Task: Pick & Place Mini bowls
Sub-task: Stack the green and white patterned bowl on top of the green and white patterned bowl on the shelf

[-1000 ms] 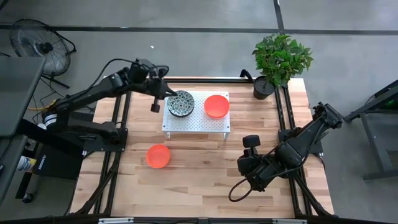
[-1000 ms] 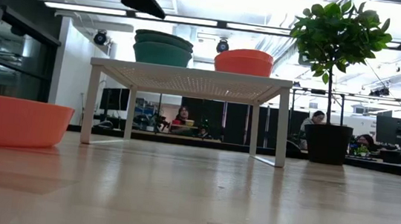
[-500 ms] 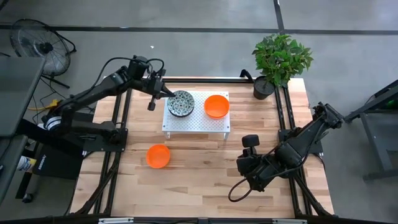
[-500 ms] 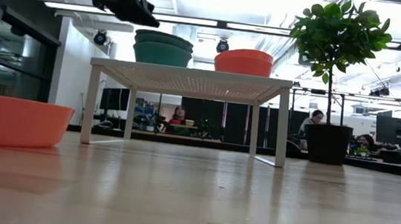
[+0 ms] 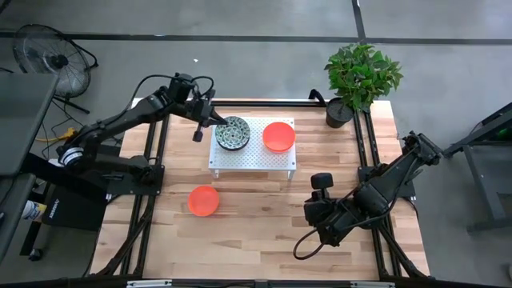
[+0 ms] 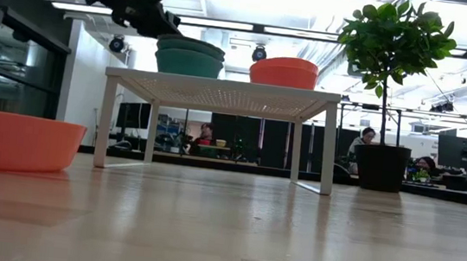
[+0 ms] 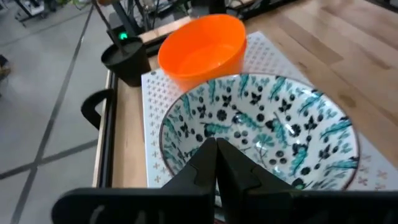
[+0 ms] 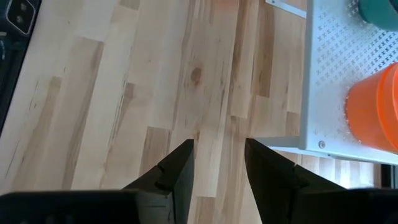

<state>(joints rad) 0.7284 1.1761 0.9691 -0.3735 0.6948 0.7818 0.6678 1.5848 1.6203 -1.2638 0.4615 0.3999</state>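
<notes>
On the white perforated stand (image 5: 252, 156) sit patterned green-and-white mini bowls (image 5: 233, 133), which the low view shows as a stack of two (image 6: 189, 58), and beside them an orange mini bowl (image 5: 278, 136). Another orange mini bowl (image 5: 203, 201) rests on the wooden table in front of the stand. My left gripper (image 5: 210, 120) is shut and hangs at the left rim of the patterned stack (image 7: 261, 130). Above the table's near right part, my right gripper (image 5: 314, 210) stands open with nothing between its fingers. My left gripper (image 7: 216, 155) slants down toward the far-left rim (image 7: 180, 168) of the top patterned bowl with its fingers shut. I cannot tell whether the tips touch that rim.
A black pot with a green plant (image 5: 338, 114) stands at the table's far right corner. The stand's thin legs (image 6: 104, 121) lift its top well above the table. Bare wood lies between the near orange bowl and my right gripper (image 8: 219, 155).
My left gripper, still shut, has come down toward the left rim of the patterned stack. The bowls and my right arm have kept still.
</notes>
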